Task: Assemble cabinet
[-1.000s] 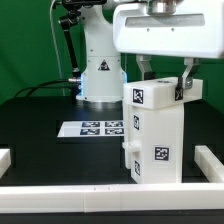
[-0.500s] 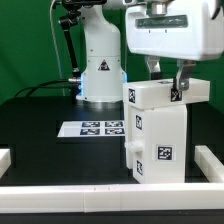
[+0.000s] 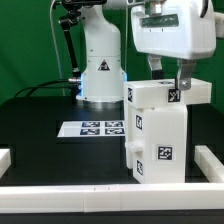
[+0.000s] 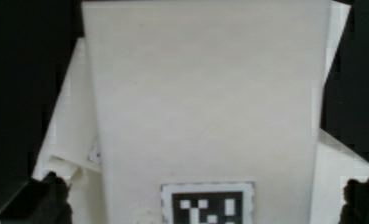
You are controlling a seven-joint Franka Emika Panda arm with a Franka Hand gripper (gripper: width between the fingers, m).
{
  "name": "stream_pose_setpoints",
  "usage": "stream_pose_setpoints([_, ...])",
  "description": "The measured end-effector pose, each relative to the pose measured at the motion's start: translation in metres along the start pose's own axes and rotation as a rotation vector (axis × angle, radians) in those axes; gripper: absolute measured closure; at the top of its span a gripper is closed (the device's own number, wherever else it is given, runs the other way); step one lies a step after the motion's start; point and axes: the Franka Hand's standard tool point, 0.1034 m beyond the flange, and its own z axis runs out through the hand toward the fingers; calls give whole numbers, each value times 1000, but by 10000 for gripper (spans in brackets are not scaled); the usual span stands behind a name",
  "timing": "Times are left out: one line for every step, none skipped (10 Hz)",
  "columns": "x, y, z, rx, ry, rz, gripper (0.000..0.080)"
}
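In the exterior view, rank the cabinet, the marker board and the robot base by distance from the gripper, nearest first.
1. Cabinet: right under the gripper, whose fingers reach down to its top.
2. Marker board: flat on the table, toward the exterior view's left of the cabinet.
3. Robot base: behind the marker board, at the back of the table.

A tall white plastic box-shaped cabinet (image 3: 155, 135) with black-and-white square tags stands upright on the black table (image 3: 40, 125). The robot's two-finger gripper (image 3: 168, 72) hangs at its top, beside the flat marker board (image 3: 95, 129).
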Motion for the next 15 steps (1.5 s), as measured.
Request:
stream_pose_setpoints([-1, -1, -7, 5, -3, -1, 8])
stream_pose_setpoints([-2, -3, -16, 17, -5, -4, 1])
stream_pose_setpoints([-2, -4, -18, 22, -5, -31, 1])
stream_pose_setpoints([-2, -4, -16, 19, -4, -53, 3])
stream_pose_setpoints([-3, -3, -16, 18, -4, -59, 3])
stream_pose_setpoints([-3, -3, -16, 18, -3, -117, 3])
stream_pose_setpoints([-4, -3, -15, 14, 5, -244, 3])
stream_pose_setpoints([-8, -5, -13, 4, 22, -366, 3])
stream_pose_setpoints([-15, -5, -11, 0, 23, -463, 3])
stream_pose_setpoints([-16, -6, -12, 0, 22, -614, 3])
stream_pose_setpoints([-18, -7, -11, 0, 22, -737, 3])
stream_pose_setpoints([-21, -7, -11, 0, 21, -877, 3])
stream_pose_setpoints([-22, -8, -11, -5, 16, -986, 3])
stream_pose_setpoints([-22, -7, -11, -6, 16, -1017, 3])
stream_pose_setpoints([-21, -7, -11, -7, 16, -1089, 3])
